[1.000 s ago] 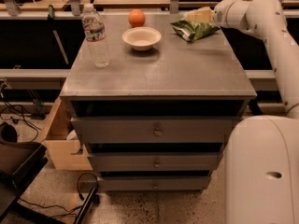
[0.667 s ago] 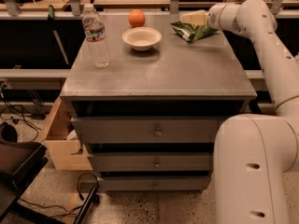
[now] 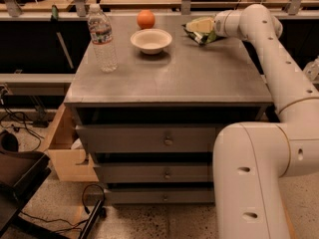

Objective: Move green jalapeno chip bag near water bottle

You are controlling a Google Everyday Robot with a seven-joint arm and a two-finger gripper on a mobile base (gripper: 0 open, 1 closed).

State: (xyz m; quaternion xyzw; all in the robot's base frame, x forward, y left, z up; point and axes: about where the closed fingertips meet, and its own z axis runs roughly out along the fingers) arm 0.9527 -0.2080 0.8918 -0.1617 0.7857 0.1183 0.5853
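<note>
The green jalapeno chip bag (image 3: 200, 30) lies at the far right of the cabinet top (image 3: 169, 78), crinkled, with lighter green and white markings. My gripper (image 3: 210, 29) is over the bag's middle, at the tip of the white arm (image 3: 269, 59) that reaches in from the right; it shows beyond the wrist. The water bottle (image 3: 101, 38), clear with a white cap and a label band, stands upright at the far left of the top, well apart from the bag.
A white bowl (image 3: 151, 40) sits between bottle and bag, with an orange (image 3: 145, 19) behind it. The grey cabinet has several drawers (image 3: 167, 139). A wooden box (image 3: 62, 151) and cables lie on the floor at left. A rail runs behind the cabinet.
The arm has swung in from the right and reached further left over the bag. The bag, bottle, bowl and orange stay in place.
</note>
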